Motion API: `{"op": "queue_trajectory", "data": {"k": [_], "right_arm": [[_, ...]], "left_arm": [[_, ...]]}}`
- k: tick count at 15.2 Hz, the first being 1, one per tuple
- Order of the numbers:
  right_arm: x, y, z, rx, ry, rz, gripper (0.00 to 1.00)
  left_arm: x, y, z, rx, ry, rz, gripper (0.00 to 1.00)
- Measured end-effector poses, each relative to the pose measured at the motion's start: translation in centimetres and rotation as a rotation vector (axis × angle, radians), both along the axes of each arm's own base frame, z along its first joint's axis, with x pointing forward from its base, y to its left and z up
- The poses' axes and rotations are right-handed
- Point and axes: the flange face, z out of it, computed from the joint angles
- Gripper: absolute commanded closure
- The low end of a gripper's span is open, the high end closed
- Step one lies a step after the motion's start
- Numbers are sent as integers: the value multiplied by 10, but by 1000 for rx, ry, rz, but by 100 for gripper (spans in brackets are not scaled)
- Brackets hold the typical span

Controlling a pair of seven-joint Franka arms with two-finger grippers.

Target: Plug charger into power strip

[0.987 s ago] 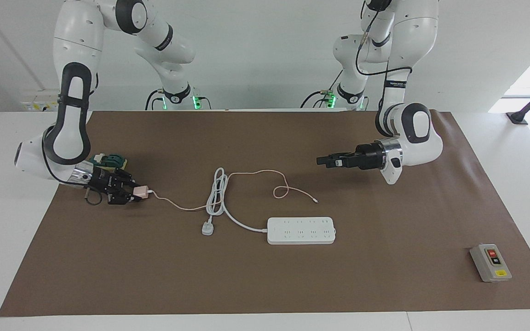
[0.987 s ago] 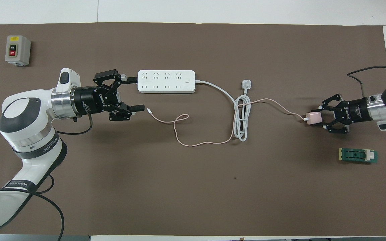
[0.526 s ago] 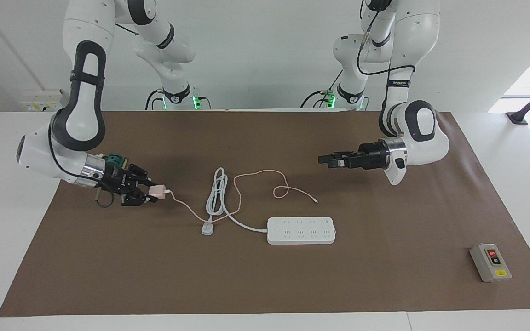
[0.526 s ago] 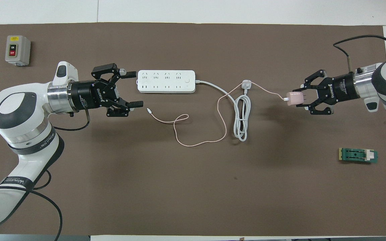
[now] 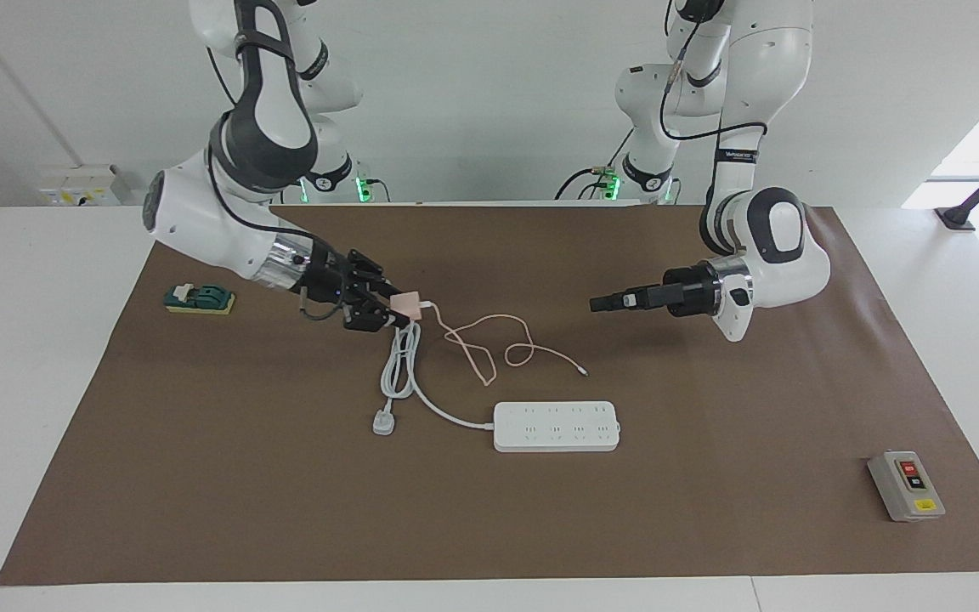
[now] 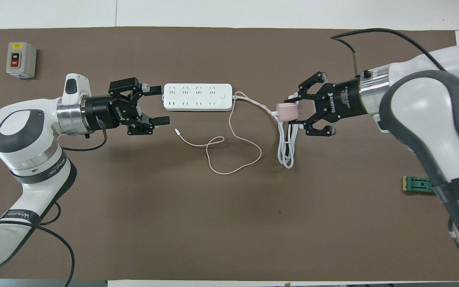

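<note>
One charger [image 6: 287, 112], pinched in the closed right gripper [image 6: 293, 113] above the coiled cord [image 6: 287, 143], should be turned prongs-down and squared over the strip [image 6: 197, 97] before pressing, while the open, empty left gripper [image 6: 155, 104] hovers clear of the strip.

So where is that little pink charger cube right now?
The charger is up off the mat, clamped in the right gripper, over the coiled white cord of the power strip.

green block [image 6: 417, 184] half under right arm
</note>
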Motion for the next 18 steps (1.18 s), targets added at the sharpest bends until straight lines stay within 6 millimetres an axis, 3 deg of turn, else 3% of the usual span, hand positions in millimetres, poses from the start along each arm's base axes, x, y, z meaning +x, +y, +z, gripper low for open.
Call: {"op": "queue_trajectory", "data": {"k": [5,8,13,18], "right_arm": [[-25,125,3,-12,-46,-44,100],[-24,175,3,-3,-27,-50,100],[1,194,-19,-16,1,-71,100],[-5,208,-18,-12,43,-90,100]], "left_arm": [[0,-4,-14,16,-296,-29,0],[-1,-10,-21,18,-349,-42,0],[-2,-11,-23,19,-400,-48,0],[-1,-11,-30,23,-480,-55,0]]}}
